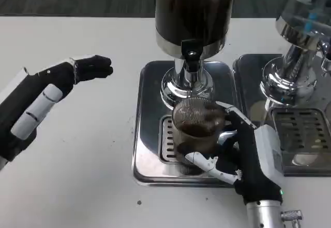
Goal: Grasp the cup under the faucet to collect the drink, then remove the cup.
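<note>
A clear ribbed plastic cup (pixel 196 130) with dark drink in its lower part stands on the drip grate of the middle dispenser, directly below the black faucet (pixel 192 54). My right hand (pixel 247 158) grips the cup from its right side, with fingers wrapped around the front and back of it. Above the faucet rises the dispenser's tank (pixel 194 11), full of dark liquid. My left hand (pixel 49 96) hovers over the table to the left, fingers stretched out and holding nothing.
The dispenser's steel base tray (pixel 150 135) lies in the middle of the white table. A second dispenser (pixel 297 62) with its own tray and grate stands close on the right, just beyond my right hand.
</note>
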Tool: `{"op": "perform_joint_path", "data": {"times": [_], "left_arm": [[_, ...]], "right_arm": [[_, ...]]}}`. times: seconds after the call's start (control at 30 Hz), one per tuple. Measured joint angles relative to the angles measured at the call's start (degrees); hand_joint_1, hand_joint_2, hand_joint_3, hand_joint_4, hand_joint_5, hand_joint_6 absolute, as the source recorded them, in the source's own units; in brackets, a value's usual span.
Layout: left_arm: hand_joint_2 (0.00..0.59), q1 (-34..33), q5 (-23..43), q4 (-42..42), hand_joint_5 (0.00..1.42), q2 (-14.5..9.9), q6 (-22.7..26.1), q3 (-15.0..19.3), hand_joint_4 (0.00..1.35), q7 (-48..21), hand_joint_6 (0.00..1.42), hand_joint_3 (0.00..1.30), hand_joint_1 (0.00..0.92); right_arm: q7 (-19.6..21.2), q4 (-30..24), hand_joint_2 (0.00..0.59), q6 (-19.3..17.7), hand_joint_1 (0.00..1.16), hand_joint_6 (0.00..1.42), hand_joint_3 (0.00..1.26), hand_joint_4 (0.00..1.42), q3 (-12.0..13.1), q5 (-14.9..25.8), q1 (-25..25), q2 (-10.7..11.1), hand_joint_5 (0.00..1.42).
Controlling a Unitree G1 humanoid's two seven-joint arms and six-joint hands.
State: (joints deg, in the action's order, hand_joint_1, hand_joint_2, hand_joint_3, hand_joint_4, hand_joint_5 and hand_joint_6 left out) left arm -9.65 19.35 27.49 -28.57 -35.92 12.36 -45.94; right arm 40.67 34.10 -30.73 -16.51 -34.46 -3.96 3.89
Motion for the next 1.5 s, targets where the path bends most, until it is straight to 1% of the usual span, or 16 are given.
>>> {"op": "perform_joint_path", "data": {"times": [0.13, 0.3, 0.47, 0.67, 0.93, 1.03, 1.23, 1.5], "left_arm": [[0.237, -0.07, -0.06, 0.31, 0.24, 0.11, 0.00, 0.00, 0.30, 0.00, 0.16, 0.32, 0.000], [0.234, -0.22, -0.23, 0.74, 0.24, 0.34, -0.01, -0.03, 0.30, 0.00, 0.16, 0.32, 0.000], [0.231, -0.48, -1.25, 1.37, 0.24, 0.58, -0.06, -0.10, 0.30, 0.00, 0.16, 0.32, 0.000], [0.230, -1.68, -2.13, 3.12, 0.24, 1.32, -1.10, -0.28, 0.29, 0.00, 0.16, 0.31, 0.000], [0.225, -2.19, -3.92, 6.31, 0.24, 2.05, -2.66, -1.20, 0.29, 0.00, 0.16, 0.31, 0.000], [0.223, -2.30, -4.22, 7.10, 0.24, 2.18, -3.22, -1.54, 0.29, 0.03, 0.16, 0.31, 0.000], [0.220, -2.41, -4.66, 7.84, 0.23, 2.23, -5.05, -1.92, 0.29, 0.62, 0.16, 0.30, 0.000], [0.220, -2.41, -6.15, 8.36, 0.23, 2.68, -6.47, -2.61, 0.29, 0.97, 0.16, 0.30, 0.000]], "right_arm": [[0.44, -0.38, 0.218, -0.01, 0.66, 0.98, 0.58, 0.66, 0.11, -0.07, 0.43, 0.46, 0.75], [1.25, -0.42, 0.227, -0.16, 0.66, 1.04, 0.60, 0.69, 0.29, -0.11, 0.72, 0.71, 0.79], [2.76, -1.11, 0.219, -1.09, 0.67, 1.08, 0.62, 0.71, 0.51, -0.19, 1.06, 1.02, 0.81], [3.77, -3.56, 0.217, -1.72, 0.68, 1.10, 0.63, 0.72, 1.06, -0.26, 2.41, 1.45, 0.83], [3.72, -7.39, 0.217, -1.92, 0.68, 1.12, 0.64, 0.73, 2.60, -0.20, 4.81, 3.02, 0.85], [3.55, -8.19, 0.217, -1.93, 0.68, 1.13, 0.64, 0.74, 3.08, -0.09, 5.72, 3.48, 0.85], [2.00, -12.66, 0.218, -2.01, 0.69, 1.13, 0.64, 0.74, 4.78, 0.22, 9.33, 3.83, 0.86], [-1.97, -19.46, 0.211, -1.65, 0.70, 1.15, 0.64, 0.73, 6.23, 0.33, 13.19, 4.44, 0.86]]}}
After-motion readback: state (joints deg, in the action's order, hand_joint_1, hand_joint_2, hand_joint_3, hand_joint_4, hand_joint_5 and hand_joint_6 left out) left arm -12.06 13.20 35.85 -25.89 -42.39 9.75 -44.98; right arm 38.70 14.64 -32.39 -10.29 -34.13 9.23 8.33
